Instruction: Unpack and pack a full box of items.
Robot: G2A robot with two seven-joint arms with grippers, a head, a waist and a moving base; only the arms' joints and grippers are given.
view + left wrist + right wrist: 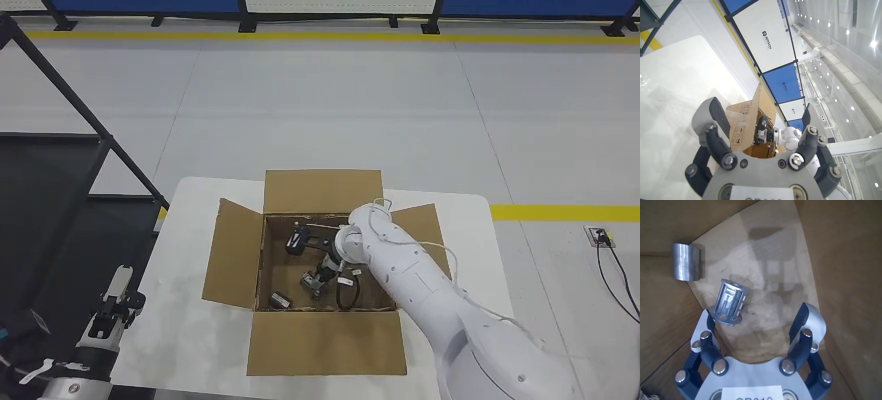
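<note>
An open cardboard box (pixel 325 345) sits on the white table (pixel 190 340). My right gripper (pixel 755 313) is down inside the box, open, just above its floor. A slotted metal cylinder with a flange (pixel 728 303) lies on the box floor just beyond one fingertip, and the other finger (pixel 800 315) is well clear of it. A plain metal cylinder (pixel 686 262) rests by the box wall farther off. From above, the right gripper (pixel 320 278) is near the box's middle, with a small dark part (pixel 280 299) beside it. My left gripper (pixel 761 106) hangs open and holds nothing, off the table's near left corner (pixel 118 290).
The four box flaps (pixel 228 255) are folded outward over the table. A black metal frame (pixel 70 110) and a dark surface stand left of the table. A loose black cable (pixel 347 292) hangs from the right wrist into the box.
</note>
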